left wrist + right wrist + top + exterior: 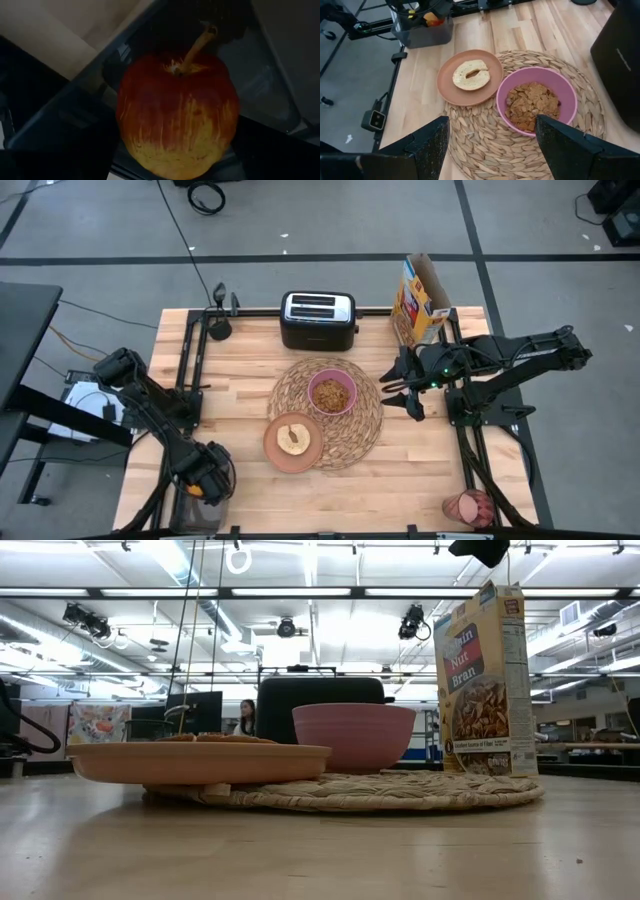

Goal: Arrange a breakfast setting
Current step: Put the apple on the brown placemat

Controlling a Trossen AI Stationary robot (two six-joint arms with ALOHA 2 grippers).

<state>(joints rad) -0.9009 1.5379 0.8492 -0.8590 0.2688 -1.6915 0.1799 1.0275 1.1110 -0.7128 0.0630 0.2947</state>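
We've got the left gripper [205, 480] down in the clear bin [192, 510] at the table's front-left corner, fingers spread wide around the red apple [177, 115], though a real grip is unclear. The right gripper [400, 387] hangs open beside the straw placemat [365, 435], which carries the pink bowl [332, 393] of cereal and the plate [293, 442].

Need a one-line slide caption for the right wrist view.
Open right gripper hovers over the placemat, facing a pink bowl of cereal and a plate with a bagel half.

toaster [318, 320] & cereal box [418, 302] block back edge, front middle [400, 480] free
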